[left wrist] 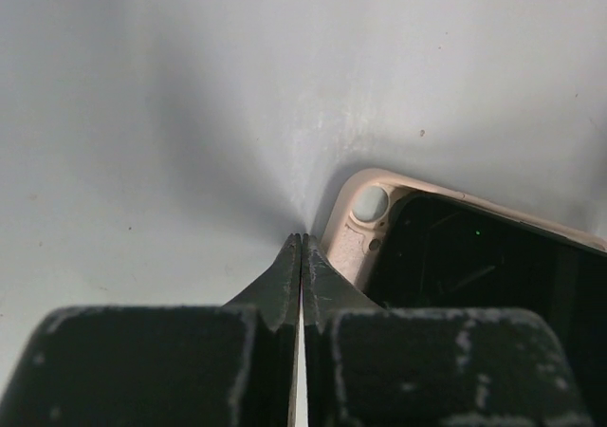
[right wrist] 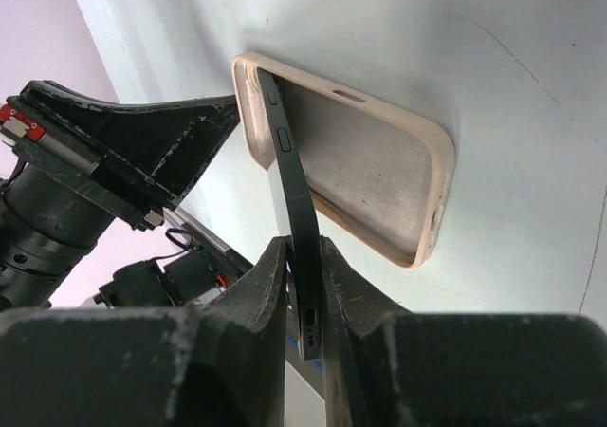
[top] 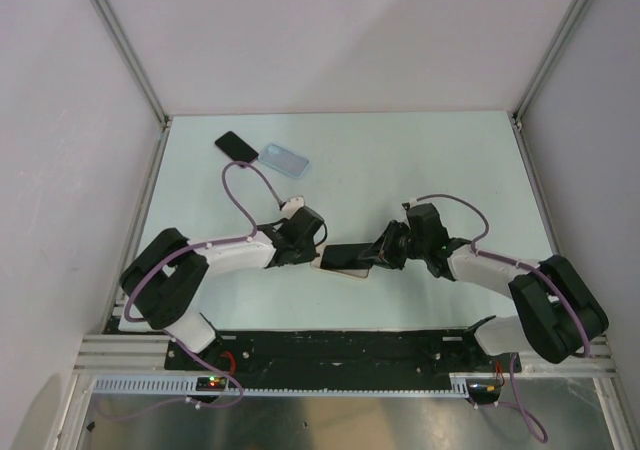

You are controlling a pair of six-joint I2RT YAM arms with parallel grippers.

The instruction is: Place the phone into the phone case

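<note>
My right gripper (right wrist: 303, 247) is shut on a black phone (right wrist: 289, 161), held edge-on by its near end. The phone's far end rests tilted inside a cream phone case (right wrist: 370, 171) that lies open side up on the table. My left gripper (left wrist: 302, 242) is shut with nothing between its fingers, its tips on the table against the cream case's (left wrist: 356, 242) camera corner. From above, the phone (top: 350, 257) spans between the left gripper (top: 315, 260) and the right gripper (top: 385, 253). A light blue phone case (top: 283, 159) lies at the back left, away from both grippers.
A second black phone (top: 236, 146) lies beside the light blue case at the back left. White walls with metal posts enclose the table (top: 430, 160) on three sides. The left arm's purple cable (top: 240, 185) loops over the table near those items.
</note>
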